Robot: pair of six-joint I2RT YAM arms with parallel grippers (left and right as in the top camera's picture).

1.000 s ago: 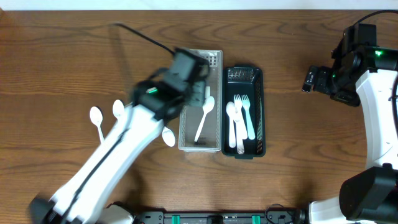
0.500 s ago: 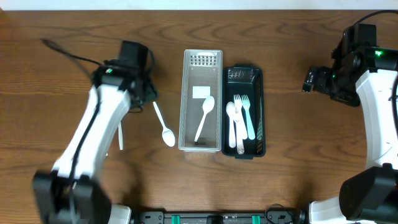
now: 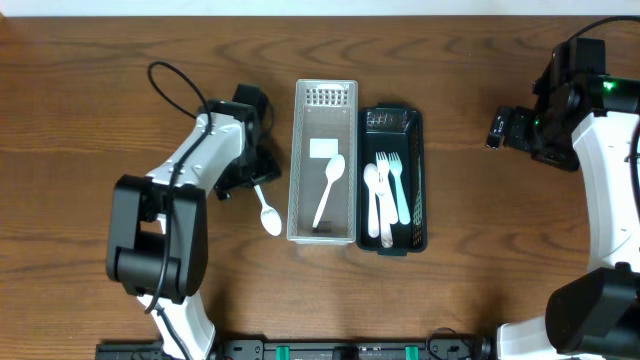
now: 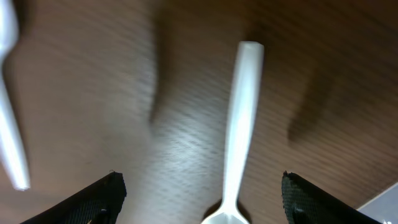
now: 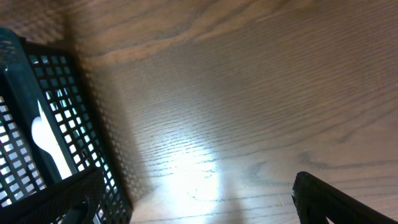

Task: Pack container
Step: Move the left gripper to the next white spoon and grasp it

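Observation:
A white mesh container [image 3: 325, 235] holds one white spoon [image 3: 328, 188]. A dark mesh container [image 3: 417, 180] beside it holds several white forks and spoons [image 3: 384, 195]. Another white spoon [image 3: 267, 210] lies on the table left of the white container. My left gripper [image 3: 252, 175] is open, low over this spoon's handle. In the left wrist view the spoon [image 4: 239, 124] lies between my open fingers [image 4: 199, 199], untouched; another utensil handle [image 4: 12, 130] shows at the left edge. My right gripper [image 3: 497, 130] is open and empty, right of the dark container [image 5: 37, 118].
A black cable [image 3: 175, 85] loops off the left arm over the table. The right arm's body [image 3: 600, 140] stands along the right edge. The table's front edge carries a black rail [image 3: 350, 350].
My left arm swung from over the white container out to the left, then back in over the loose spoon. The two spoons seen at far left earlier are now hidden under the arm.

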